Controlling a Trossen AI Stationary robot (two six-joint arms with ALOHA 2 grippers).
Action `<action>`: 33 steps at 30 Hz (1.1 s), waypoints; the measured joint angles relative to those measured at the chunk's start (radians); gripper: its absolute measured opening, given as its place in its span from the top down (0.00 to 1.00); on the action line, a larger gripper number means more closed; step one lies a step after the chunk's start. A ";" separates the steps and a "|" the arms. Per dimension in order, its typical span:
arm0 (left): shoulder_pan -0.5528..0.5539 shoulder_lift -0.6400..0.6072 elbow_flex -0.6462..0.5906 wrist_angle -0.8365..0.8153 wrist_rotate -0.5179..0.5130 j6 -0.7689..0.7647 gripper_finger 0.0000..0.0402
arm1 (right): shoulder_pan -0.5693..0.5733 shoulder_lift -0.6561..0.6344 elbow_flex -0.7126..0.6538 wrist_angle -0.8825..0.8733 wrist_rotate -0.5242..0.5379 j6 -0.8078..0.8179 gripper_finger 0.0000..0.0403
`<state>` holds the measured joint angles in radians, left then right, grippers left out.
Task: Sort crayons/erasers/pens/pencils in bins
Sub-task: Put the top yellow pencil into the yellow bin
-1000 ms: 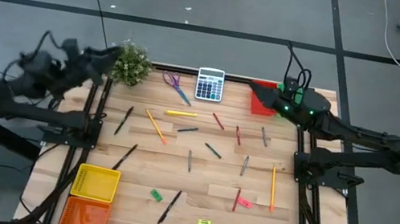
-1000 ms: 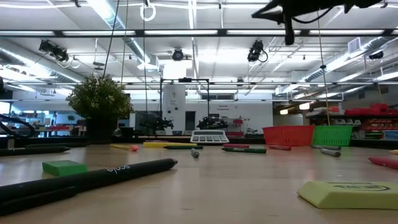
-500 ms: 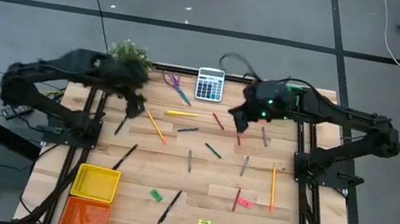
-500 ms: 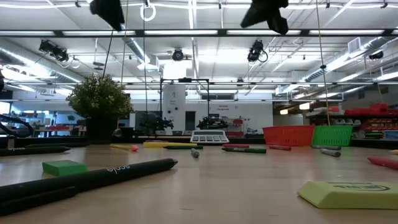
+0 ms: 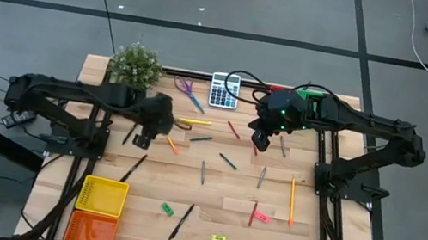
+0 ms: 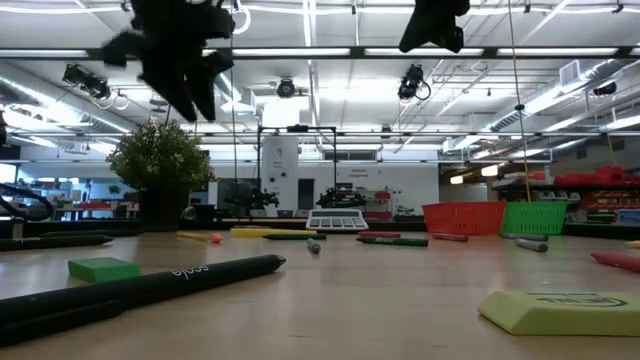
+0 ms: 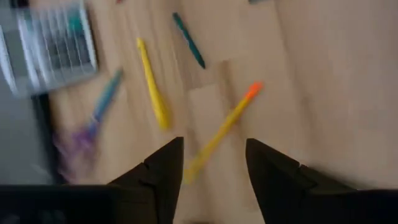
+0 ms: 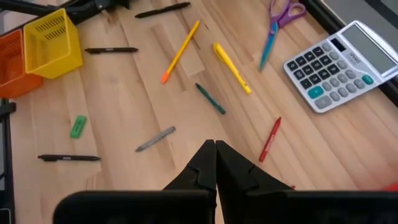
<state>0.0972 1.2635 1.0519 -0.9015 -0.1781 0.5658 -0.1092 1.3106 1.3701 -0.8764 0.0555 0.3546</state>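
The left arm has swung in over the counter [image 5: 180,219] within the past second, and the orange-yellow pencil [image 5: 166,135] lying at an angle near the counter's rear left now has the left hand [image 5: 144,137] hanging just beside it, fingers [image 7: 163,168] apart and holding nothing. Seen past those fingers, the pencil [image 7: 219,132] runs toward the gap between them, with the bright yellow pen [image 7: 152,84] just beyond it. Sorting looks barely begun: pens, crayons and erasers lie scattered across the boards, and the yellow bin [image 5: 103,196] and orange bin [image 5: 91,230] sit at the front left corner, well apart from this pencil. Across the counter, the right hand [image 5: 261,137] hovers over a red crayon [image 5: 255,147] with its fingers pressed together and empty. Judging by the approach, a pencil pickup comes next, followed by a carry to the front bins.
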 joint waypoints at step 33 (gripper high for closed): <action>0.052 0.431 0.037 0.057 0.244 0.433 0.66 | 0.036 0.000 -0.001 0.003 0.071 0.135 0.98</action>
<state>0.1492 1.6942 1.0888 -0.8440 0.0657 0.9991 -0.0734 1.3106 1.3689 -0.8734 0.1261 0.4898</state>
